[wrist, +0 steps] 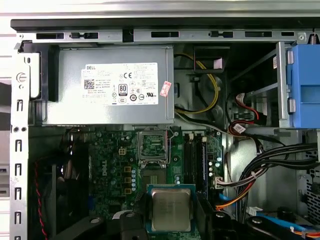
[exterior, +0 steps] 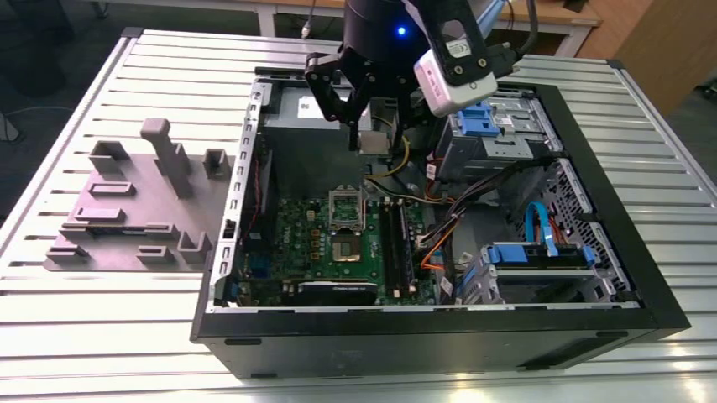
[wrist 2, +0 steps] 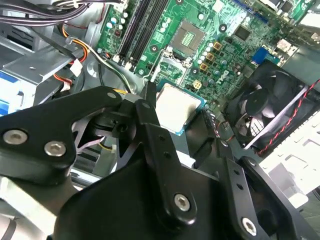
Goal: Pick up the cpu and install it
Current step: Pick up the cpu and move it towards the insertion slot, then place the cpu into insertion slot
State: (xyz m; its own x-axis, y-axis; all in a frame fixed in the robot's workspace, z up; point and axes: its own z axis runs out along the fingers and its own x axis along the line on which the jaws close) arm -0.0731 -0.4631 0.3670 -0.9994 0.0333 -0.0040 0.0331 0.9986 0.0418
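Observation:
The cpu (wrist: 171,209), a small square chip with a shiny silver top and pale rim, hangs above the green motherboard (wrist: 112,160). My gripper (wrist: 171,221) is shut on it, with black fingers (wrist: 131,224) at two opposite edges. In the second wrist view the cpu (wrist 2: 177,107) sits between the dark fingers (wrist 2: 147,107) of the gripper (wrist 2: 180,120). In the exterior view the gripper (exterior: 361,134) hovers over the back of the open computer case (exterior: 448,336), above the board. The open socket (wrist: 152,147) lies on the board a short way off the chip.
A large grey power supply (wrist: 110,85) with a white label fills the case end beyond the socket. Cable bundles (wrist: 270,165), memory slots (wrist: 195,155), a black fan (wrist 2: 265,112) and blue drive cages (exterior: 538,252) crowd the case. A grey fixture plate (exterior: 134,210) lies at the exterior view's left.

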